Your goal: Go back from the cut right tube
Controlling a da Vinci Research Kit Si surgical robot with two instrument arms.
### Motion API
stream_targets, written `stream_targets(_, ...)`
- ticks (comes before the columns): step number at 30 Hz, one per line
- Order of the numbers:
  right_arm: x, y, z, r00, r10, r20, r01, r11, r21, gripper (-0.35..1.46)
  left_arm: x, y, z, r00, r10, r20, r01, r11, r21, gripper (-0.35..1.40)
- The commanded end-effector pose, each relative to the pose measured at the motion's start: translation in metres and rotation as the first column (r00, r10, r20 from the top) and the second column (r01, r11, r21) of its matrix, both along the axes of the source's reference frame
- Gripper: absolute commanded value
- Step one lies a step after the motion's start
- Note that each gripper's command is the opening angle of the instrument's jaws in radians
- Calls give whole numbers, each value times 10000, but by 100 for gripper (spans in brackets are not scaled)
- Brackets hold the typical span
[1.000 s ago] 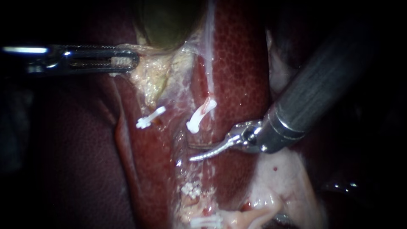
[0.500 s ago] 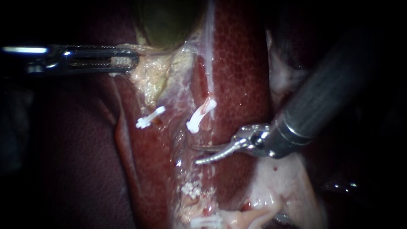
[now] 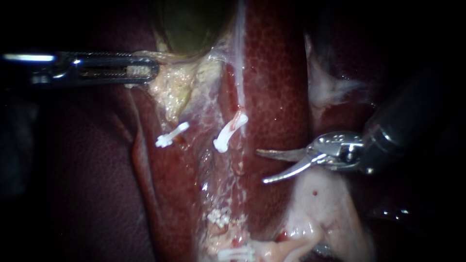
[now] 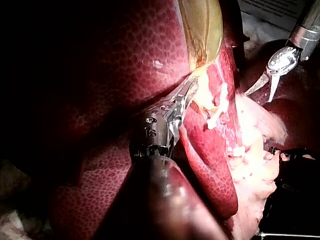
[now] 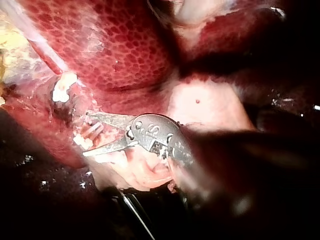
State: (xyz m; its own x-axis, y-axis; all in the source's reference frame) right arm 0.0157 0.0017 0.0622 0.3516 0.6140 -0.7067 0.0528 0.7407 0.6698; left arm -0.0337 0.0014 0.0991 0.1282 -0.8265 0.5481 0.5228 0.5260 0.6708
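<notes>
hovering over the liver (image 3: 276,73), my right instrument (image 3: 262,166) is standing with its jaws parted in a moderate v and nothing between them. no tissue, tube or clip is touching either jaw. the cut right tube (image 3: 239,120) is lying ahead of the tips, near the middle of the liver, with its stump running under a white clip (image 3: 224,140). bare liver is showing between that clip and my tips. a second clip (image 3: 171,135) is sitting further toward the liver's left edge, and more clips (image 3: 218,217) are lying near its lower edge.

my left instrument (image 3: 153,68) is gripping the gallbladder (image 3: 189,24) at its pale neck, jaws closed on it, and is holding it out toward the left edge.

i am judging the retreat as a straight pull along my own shaft, toward the right edge, rather than a sideways sweep. the lower jaw is pointing across the pale fatty tissue (image 3: 320,204), and a swing could be raking it. i am thinking it wise to be bringing the jaws together before travelling far, since open pointed tips are apt to be catching on the liver's surface. i am also aiming to be lifting slightly off the tissue while going. i am leaving the left grip alone, so the clipped stump is not being tugged.
</notes>
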Motion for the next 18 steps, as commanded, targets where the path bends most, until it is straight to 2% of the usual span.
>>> stream_targets(1, -3, 4, -5, 10000, -2, -79, 1, 10000, -64, 143, 0, 0, 0, 10000, -4, -5, 4, 10000, -1, -20)
stream_targets(4, -15, 15, -24, 9990, 56, -441, -68, 9996, -274, 143, -1, 0, 0, 10000, -7, -7, 7, 10000, -2, -20)
stream_targets(9, -24, 27, -43, 9964, 175, -829, -213, 9987, -453, 143, -1, 0, 0, 10000, -9, -9, 9, 10000, -5, -20)
stream_targets(14, -29, 32, -49, 9958, 205, -888, -250, 9984, -509, 143, -4, -4, 4, 10000, -28, -30, 27, 10000, -38, -20)
stream_targets(18, -29, 32, -48, 9960, 227, -869, -272, 9983, -510, 143, -13, -14, 15, 10000, 5, -11, -5, 9999, -102, -20)
